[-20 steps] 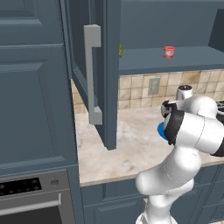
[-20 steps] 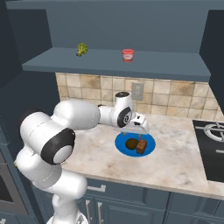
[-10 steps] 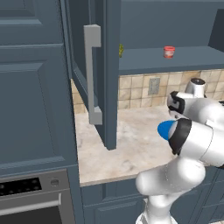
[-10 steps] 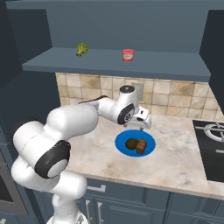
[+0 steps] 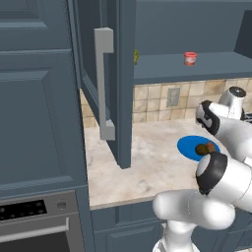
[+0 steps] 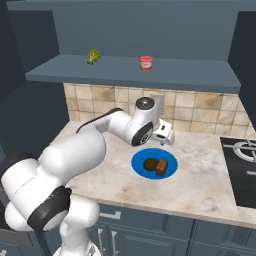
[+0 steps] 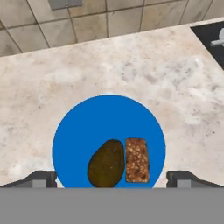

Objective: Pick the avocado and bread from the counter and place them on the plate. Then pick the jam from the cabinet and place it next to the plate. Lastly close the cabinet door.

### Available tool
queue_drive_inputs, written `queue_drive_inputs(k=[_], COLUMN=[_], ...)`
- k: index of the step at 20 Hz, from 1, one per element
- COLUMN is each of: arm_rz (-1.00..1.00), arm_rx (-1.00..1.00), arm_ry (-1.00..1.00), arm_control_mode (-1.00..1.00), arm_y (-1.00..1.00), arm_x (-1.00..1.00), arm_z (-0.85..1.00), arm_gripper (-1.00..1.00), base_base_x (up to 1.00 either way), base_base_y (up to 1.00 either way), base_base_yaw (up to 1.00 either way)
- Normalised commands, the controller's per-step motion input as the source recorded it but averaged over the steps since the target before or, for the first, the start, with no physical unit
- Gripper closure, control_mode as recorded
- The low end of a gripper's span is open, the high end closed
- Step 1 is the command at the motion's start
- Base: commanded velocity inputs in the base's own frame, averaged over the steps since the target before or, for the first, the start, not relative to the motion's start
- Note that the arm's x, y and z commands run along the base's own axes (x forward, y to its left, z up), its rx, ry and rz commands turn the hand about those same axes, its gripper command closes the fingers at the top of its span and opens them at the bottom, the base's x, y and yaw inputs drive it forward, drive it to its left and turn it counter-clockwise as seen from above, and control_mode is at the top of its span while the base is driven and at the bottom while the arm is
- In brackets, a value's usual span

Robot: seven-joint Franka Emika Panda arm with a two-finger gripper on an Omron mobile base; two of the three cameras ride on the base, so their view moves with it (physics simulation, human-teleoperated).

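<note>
The blue plate [image 6: 171, 159] lies on the counter [image 6: 200, 186] with the dark round avocado [image 6: 150, 164] and the brown bread [image 6: 162, 167] side by side on it. In the hand view the avocado [image 7: 106, 164] sits left of the bread [image 7: 137, 159] on the plate [image 7: 109, 116]. My gripper [image 7: 112, 180] hovers open above them, holding nothing; from the right base it hangs just behind the plate [image 6: 166, 138]. The red jam [image 6: 146, 63] stands on the cabinet shelf [image 6: 130, 76]. The cabinet door [image 5: 123, 83] stands open, its handle [image 5: 104, 83] facing me.
A small yellow-green item [image 6: 93, 56] sits on the shelf left of the jam. A black stove [image 6: 245, 167] bounds the counter on the right. The tiled backsplash with a wall outlet [image 6: 158, 98] runs behind the plate. An oven [image 5: 34, 221] sits lower left.
The hand has lifted up and back from the plate, and the arm has swung right, uncovering the plate in the left base view. The jaws stay open.
</note>
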Motion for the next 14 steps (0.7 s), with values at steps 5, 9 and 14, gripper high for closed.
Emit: queue_drive_inputs(k=[5, 9, 14], arm_rz=[0.00, -0.01, -0.03], arm_rx=[0.00, 0.00, 0.00], arm_ry=[-0.15, -0.14, -0.13], arm_control_mode=[-1.00, -1.00, -1.00], arm_y=[0.03, 0.06, 0.10], arm_x=[-0.36, -0.28, -0.24], arm_z=[0.31, 0.33, 0.37], arm_gripper=[-1.00, -1.00, -1.00], base_base_x=[0.00, 0.00, 0.00], base_base_y=[0.00, 0.00, 0.00], base_base_yaw=[0.00, 0.00, 0.00])
